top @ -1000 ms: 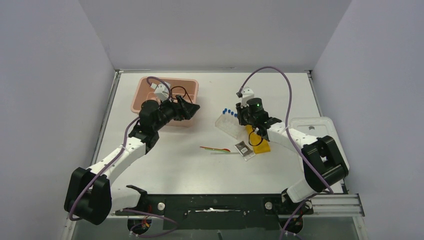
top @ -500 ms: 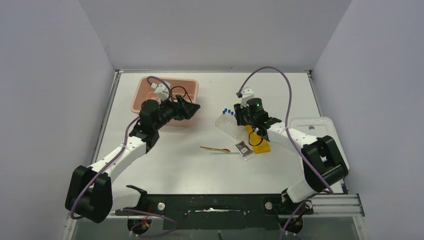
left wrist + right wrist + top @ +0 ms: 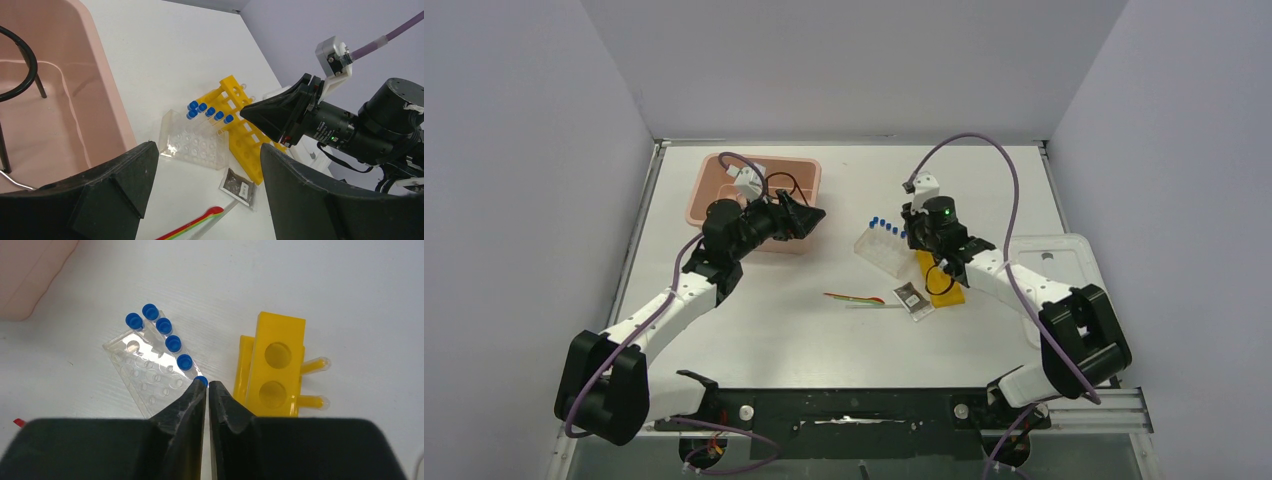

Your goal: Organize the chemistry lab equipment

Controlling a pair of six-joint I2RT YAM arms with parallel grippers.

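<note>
Your right gripper [image 3: 207, 385] hangs over one corner of the clear rack [image 3: 145, 375]. Its fingers are closed to a thin slit with nothing visible between them, and the tips sit at the last of the blue-capped tubes [image 3: 173, 343] that line that rack's edge.

Closed like this, it cannot take a tube. If you lower it now, you likely push on the cap, and the light rack may tip or skid and spill the row, so spread the fingers first.

The yellow rack [image 3: 275, 365] lies just beside the clear rack, so a shove could knock the two together. The coloured sticks [image 3: 197, 225] and a small packet [image 3: 240, 186] lie near the clear rack, and a low sweep could scatter them.

Your left gripper [image 3: 207, 148] is well apart from the clear rack, wide open and empty at the pink tub [image 3: 107, 100]. The black ring [image 3: 20, 70] stands inside the tub, and a careless drop could snag its wire.
</note>
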